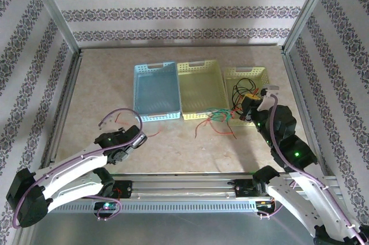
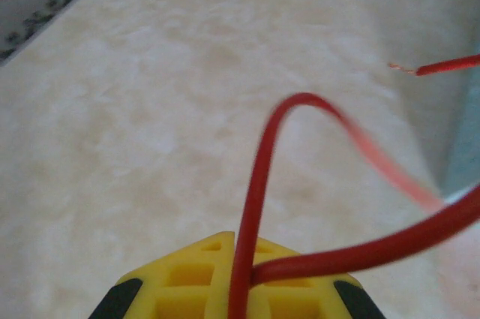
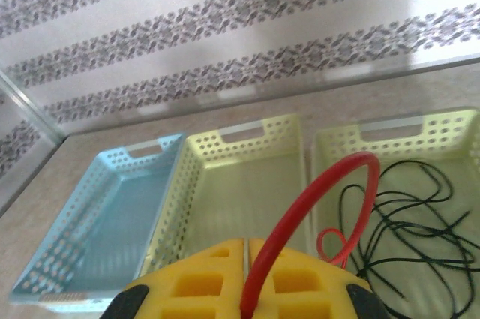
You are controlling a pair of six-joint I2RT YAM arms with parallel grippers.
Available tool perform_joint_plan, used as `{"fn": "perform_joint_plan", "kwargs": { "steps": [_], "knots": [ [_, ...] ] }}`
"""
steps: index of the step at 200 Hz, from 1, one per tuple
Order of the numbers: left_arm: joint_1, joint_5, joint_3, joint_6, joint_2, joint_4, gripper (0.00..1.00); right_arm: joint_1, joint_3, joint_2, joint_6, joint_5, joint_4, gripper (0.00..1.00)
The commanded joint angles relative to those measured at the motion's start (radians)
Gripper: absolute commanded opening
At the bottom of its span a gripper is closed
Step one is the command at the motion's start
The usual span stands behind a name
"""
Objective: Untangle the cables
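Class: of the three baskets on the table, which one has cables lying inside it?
The pale yellow basket on the far right: black cables lie coiled inside it. The blue basket and the middle yellow-green basket hold none.

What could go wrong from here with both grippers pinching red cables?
1. The right gripper is shut on a red cable held up above the black cables in the pale yellow basket; pulling may drag them along.
2. The red-and-green tangle could tighten if pulled.
3. The left gripper pinches its thin red cable partway along its length; it might slip out.
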Motion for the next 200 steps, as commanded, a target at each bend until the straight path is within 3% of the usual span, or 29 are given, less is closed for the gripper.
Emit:
{"fn": "perform_joint_plan", "kwargs": {
  "steps": [1,17,41,63,85,123,160,200],
  "knots": [
    [0.019,-0.037,-0.022,-0.189,-0.031,-0.168,0.0,-0.015,-0.003,-0.04,0.019,0.134,-0.014,0.0],
    [0.036,-0.039,-0.021,-0.19,-0.041,-0.172,0.0,-0.022,-0.016,-0.059,0.035,0.169,-0.029,0.0],
    [0.04,-0.008,-0.021,0.095,-0.056,0.045,0.0,-0.028,-0.02,-0.034,0.018,0.031,-0.022,0.0],
    [0.04,0.195,-0.048,0.476,-0.11,0.444,0.0,-0.019,-0.026,0.018,0.03,-0.154,-0.005,0.0],
    [0.04,0.411,0.003,0.668,-0.168,0.661,0.0,0.016,-0.043,0.044,0.054,-0.27,0.02,0.0],
    [0.04,0.648,0.305,0.807,-0.11,0.693,0.0,0.123,-0.094,0.107,0.035,-0.4,0.024,0.0],
    [0.04,0.639,0.567,0.897,0.101,0.725,0.0,0.201,-0.162,0.184,0.036,-0.449,0.05,0.0],
    [0.067,0.705,0.782,0.918,0.417,0.776,0.0,0.201,-0.172,0.164,0.028,-0.419,0.045,0.0]
  ]
}}
